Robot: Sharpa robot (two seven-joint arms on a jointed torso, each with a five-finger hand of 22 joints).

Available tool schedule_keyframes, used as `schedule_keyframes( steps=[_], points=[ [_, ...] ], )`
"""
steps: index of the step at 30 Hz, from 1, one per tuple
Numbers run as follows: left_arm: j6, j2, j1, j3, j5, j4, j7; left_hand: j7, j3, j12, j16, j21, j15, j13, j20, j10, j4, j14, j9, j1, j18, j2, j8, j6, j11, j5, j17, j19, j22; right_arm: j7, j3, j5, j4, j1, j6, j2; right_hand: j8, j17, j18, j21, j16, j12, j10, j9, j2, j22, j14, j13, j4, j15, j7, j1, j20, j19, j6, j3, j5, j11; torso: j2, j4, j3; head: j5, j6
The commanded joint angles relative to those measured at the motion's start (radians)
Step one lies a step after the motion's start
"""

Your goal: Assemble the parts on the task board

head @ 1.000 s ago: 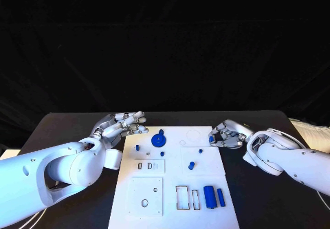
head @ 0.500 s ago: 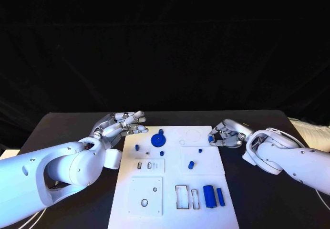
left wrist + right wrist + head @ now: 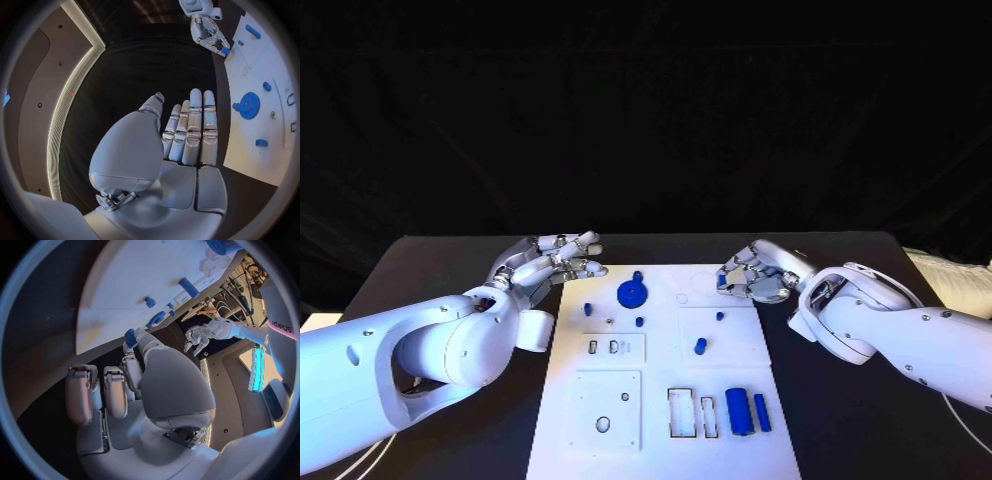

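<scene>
Standing on the task board (image 3: 733, 400) (white): blue gear (image 3: 632, 294), pegs.

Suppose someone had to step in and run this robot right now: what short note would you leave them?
Left hand: holds nothing, fingers apart, beside the task board's far left corner.
Right hand: pinches a small blue part over the board's far right edge.
On the board: blue gear at the far end, small blue pegs mid-board, two blue bars near the rectangular slots.
Done: one part picked up. Left: seat it, then the rest.
</scene>
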Motion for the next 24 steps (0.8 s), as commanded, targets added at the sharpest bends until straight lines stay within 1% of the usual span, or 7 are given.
schedule_keyframes(
  steps=[1, 7, 11, 15, 19, 20, 24],
  points=[
    [0.02, 0.006, 0.0, 0.0, 0.001, -0.011, 0.007, 0.003, -0.002, -0.007, 0.005, -0.003, -0.001, -0.001, 0.001, -0.007, -0.006, -0.007, -0.001, 0.008, 0.011, 0.005, -0.004, -0.004, 0.001, -0.004, 0.001, 0.006, -0.001, -0.071, 0.001, -0.03, 0.034, 0.006, -0.023, 0.018, 0.009, 0.256, -0.012, 0.005, 0.004, 0.005, 0.012, 0.01, 0.002, 0.091, 0.104, 0.001, 0.006, -0.008, -0.021, -0.006, -0.007, 0.023, 0.031, 0.003, 0.006, -0.021, -0.009, 0.0029, -0.0054, 0.0, -0.006],
    [0.022, 0.02, 0.0, 0.0, 0.012, -0.039, 0.013, 0.003, -0.002, -0.007, 0.005, -0.003, -0.001, -0.001, 0.001, -0.007, -0.007, -0.007, -0.001, 0.008, 0.011, 0.006, -0.004, -0.004, 0.001, -0.004, 0.002, 0.006, -0.001, -0.095, 0.001, -0.079, 0.078, 0.007, -0.007, 0.076, 0.01, 0.257, -0.012, 0.005, 0.004, 0.004, 0.012, 0.011, 0.007, 0.091, 0.105, 0.001, 0.001, -0.01, -0.023, -0.001, -0.009, 0.024, 0.032, 0.008, 0.013, -0.023, -0.021, 0.0143, -0.0111, 0.01, -0.025],
    [0.024, 0.029, 0.0, -0.001, 0.017, -0.053, 0.014, 0.003, -0.002, -0.007, 0.005, -0.003, -0.001, -0.002, 0.001, -0.007, -0.007, -0.007, -0.001, 0.008, 0.011, 0.006, -0.004, -0.004, 0.001, -0.004, 0.002, 0.006, -0.001, -0.119, -0.001, -0.125, 0.104, -0.002, 0.003, 0.119, 0.01, 0.256, -0.012, 0.006, 0.004, 0.003, 0.013, 0.012, 0.011, 0.092, 0.104, 0.001, -0.004, -0.012, -0.024, 0.004, -0.01, 0.025, 0.032, 0.013, 0.019, -0.025, -0.027, 0.0243, -0.0155, 0.016, -0.036],
    [0.025, 0.036, -0.001, -0.001, 0.019, -0.063, 0.014, 0.003, -0.002, -0.007, 0.005, -0.003, -0.001, -0.002, 0.001, -0.007, -0.007, -0.007, -0.001, 0.008, 0.011, 0.006, -0.004, -0.004, 0.001, -0.004, 0.002, 0.006, -0.001, -0.137, -0.006, -0.161, 0.108, -0.013, 0.017, 0.165, 0.009, 0.255, -0.012, 0.005, 0.003, 0.002, 0.012, 0.012, 0.012, 0.092, 0.104, 0.001, -0.007, -0.012, -0.024, 0.007, -0.011, 0.024, 0.031, 0.015, 0.02, -0.025, -0.031, 0.0293, -0.0188, 0.028, -0.049],
    [0.026, 0.042, -0.001, -0.002, 0.019, -0.068, 0.014, 0.003, -0.002, -0.007, 0.005, -0.003, -0.001, -0.002, 0.001, -0.007, -0.007, -0.007, -0.001, 0.008, 0.011, 0.006, -0.004, -0.004, 0.001, -0.004, 0.002, 0.006, -0.001, -0.157, -0.012, -0.202, 0.095, -0.03, 0.036, 0.209, 0.008, 0.253, -0.012, 0.005, 0.002, -0.001, 0.011, 0.011, 0.007, 0.092, 0.104, -0.001, -0.009, -0.012, -0.022, 0.004, -0.011, 0.025, 0.029, 0.013, 0.02, -0.024, -0.033, 0.0324, -0.0224, 0.03, -0.058],
    [0.026, 0.043, -0.001, -0.002, 0.019, -0.068, 0.014, 0.003, -0.002, -0.007, 0.005, -0.003, -0.001, -0.002, 0.001, -0.007, -0.007, -0.007, -0.001, 0.008, 0.011, 0.006, -0.004, -0.004, 0.001, -0.004, 0.002, 0.006, -0.001, -0.161, -0.013, -0.214, 0.093, -0.036, 0.039, 0.217, 0.008, 0.253, -0.012, 0.005, 0.002, -0.002, 0.01, 0.011, 0.006, 0.091, 0.104, -0.002, -0.009, -0.012, -0.022, 0.004, -0.011, 0.024, 0.029, 0.013, 0.02, -0.024, -0.033, 0.0328, -0.0227, 0.03, -0.06],
    [0.027, 0.045, -0.001, -0.002, 0.02, -0.069, 0.014, 0.003, -0.002, -0.007, 0.005, -0.003, -0.001, -0.002, 0.001, -0.007, -0.007, -0.008, -0.001, 0.007, 0.011, 0.006, -0.004, -0.004, 0.002, -0.004, 0.003, 0.006, -0.001, -0.171, -0.015, -0.245, 0.085, -0.054, 0.062, 0.243, 0.008, 0.252, -0.012, 0.005, 0.001, -0.004, 0.01, 0.012, 0.004, 0.091, 0.104, -0.003, -0.01, -0.012, -0.022, 0.002, -0.012, 0.024, 0.029, 0.012, 0.02, -0.023, -0.031, 0.0312, -0.0194, 0.039, -0.066]
  ],
)
